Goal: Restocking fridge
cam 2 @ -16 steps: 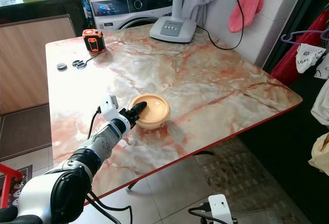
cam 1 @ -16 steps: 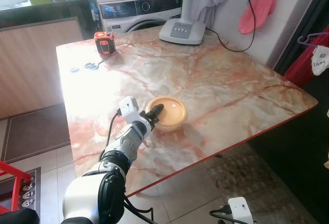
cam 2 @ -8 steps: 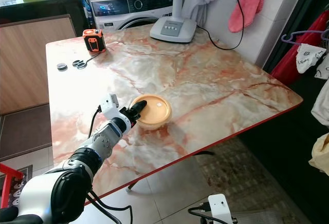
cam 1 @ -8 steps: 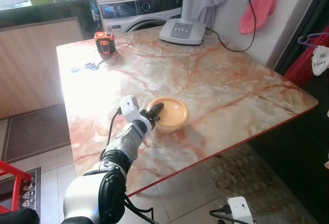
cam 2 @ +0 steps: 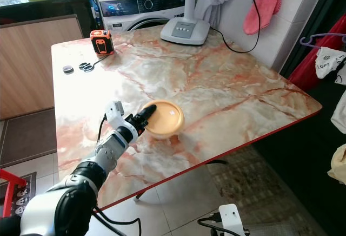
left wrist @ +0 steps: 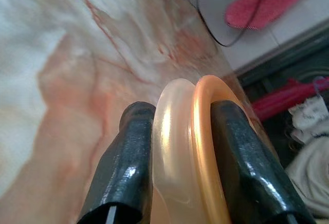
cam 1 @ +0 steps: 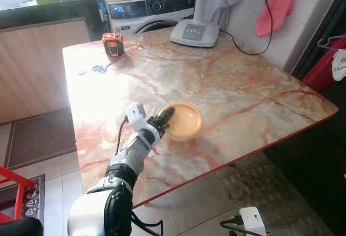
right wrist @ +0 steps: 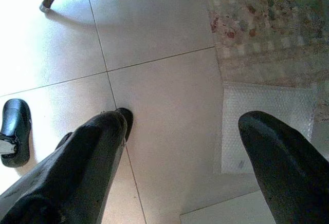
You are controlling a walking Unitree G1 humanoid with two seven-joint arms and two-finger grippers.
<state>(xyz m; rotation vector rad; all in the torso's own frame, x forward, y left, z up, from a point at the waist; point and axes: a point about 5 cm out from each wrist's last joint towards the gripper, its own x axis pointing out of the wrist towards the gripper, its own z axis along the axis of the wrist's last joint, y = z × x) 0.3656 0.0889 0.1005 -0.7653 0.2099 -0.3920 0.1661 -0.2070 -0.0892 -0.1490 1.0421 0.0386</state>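
Orange-lidded round plastic container [cam 1: 184, 120], the only one I count, sits near the front-left part of the pink-veined marble table [cam 1: 238, 84]. My left gripper [cam 1: 165, 118] has it by the near rim, one finger over the lid and one under. My left wrist camera gives me what the head cameras can't: both black fingers [left wrist: 123, 172] closed down tight on the rim, orange lid [left wrist: 205, 147] against translucent tub wall. Elsewhere on the table I count one orange tape measure [cam 1: 111, 45] and one white fan base [cam 1: 194, 32] at the far edge. My right gripper [right wrist: 185, 152] hangs over pale floor tiles [right wrist: 159, 39], fingers spread wide, holding nothing.
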